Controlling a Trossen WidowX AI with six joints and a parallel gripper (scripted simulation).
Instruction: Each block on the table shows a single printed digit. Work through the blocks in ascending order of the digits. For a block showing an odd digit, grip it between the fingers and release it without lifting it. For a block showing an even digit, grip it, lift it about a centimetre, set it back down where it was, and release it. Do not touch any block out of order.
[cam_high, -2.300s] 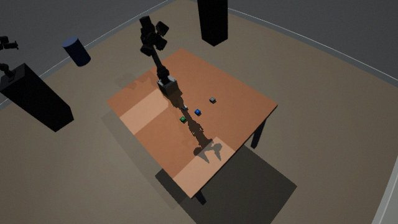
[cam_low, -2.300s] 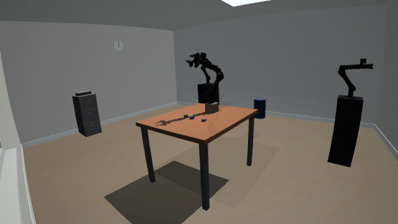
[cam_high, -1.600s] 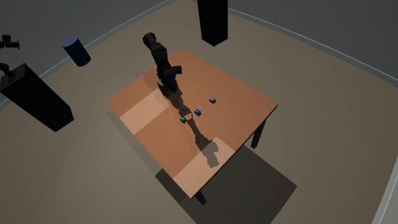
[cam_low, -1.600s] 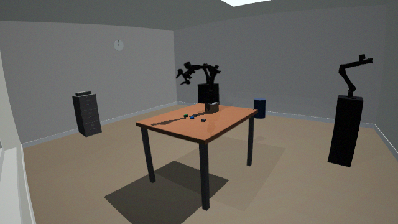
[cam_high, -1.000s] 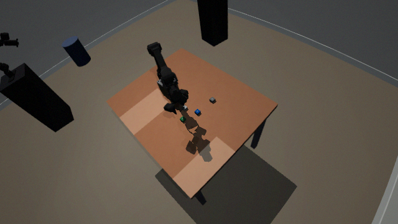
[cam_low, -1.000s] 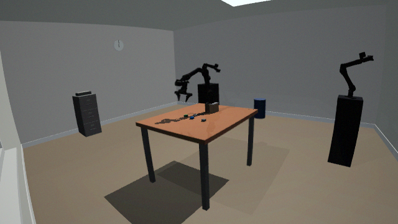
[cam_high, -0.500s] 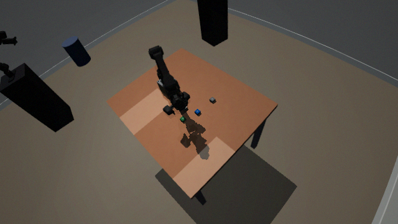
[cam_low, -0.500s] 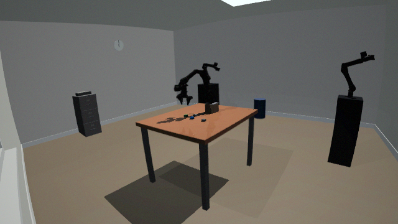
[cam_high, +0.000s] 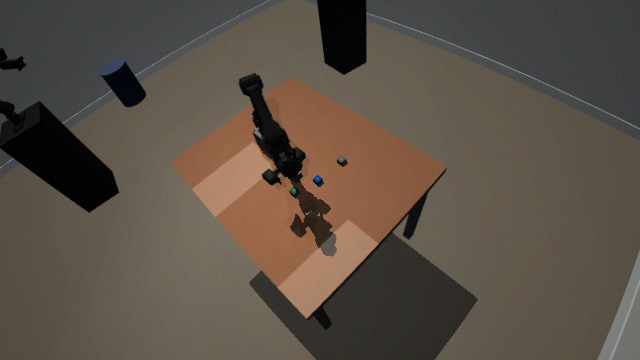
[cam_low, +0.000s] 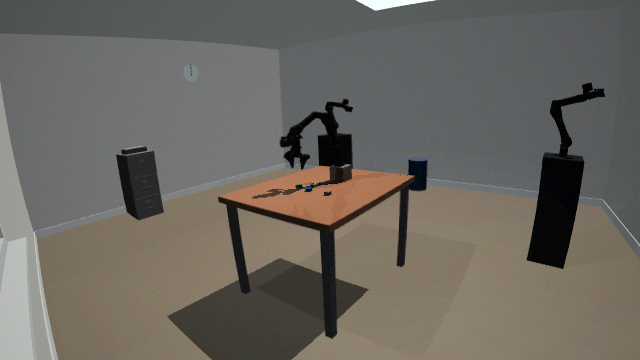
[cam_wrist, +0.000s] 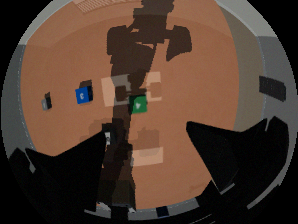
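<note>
My gripper (cam_high: 286, 166) (cam_low: 297, 168) (cam_wrist: 147, 131) is open and empty, pointing down well above the table. A green block (cam_high: 293, 191) (cam_low: 299, 186) (cam_wrist: 139, 104) lies ahead of the space between the fingers in the wrist view. A blue block (cam_high: 318, 179) (cam_low: 308, 189) (cam_wrist: 82, 95) lies to its left there, and a grey block (cam_high: 341, 160) (cam_low: 327, 193) (cam_wrist: 47, 103) farther left. A fourth, pale block (cam_wrist: 108, 138) sits in shadow by the left fingertip in the wrist view. The green and blue blocks show small white digits, too blurred to read surely; the other digits are unreadable.
The wooden table (cam_high: 390, 150) (cam_low: 350, 200) carries the arm's base and the arm's dark shadow, which falls across the block area. Black pedestals (cam_high: 60, 160) (cam_low: 560, 210), a blue cylinder (cam_high: 125, 85) (cam_low: 417, 175) and a cabinet (cam_low: 141, 185) stand off the table.
</note>
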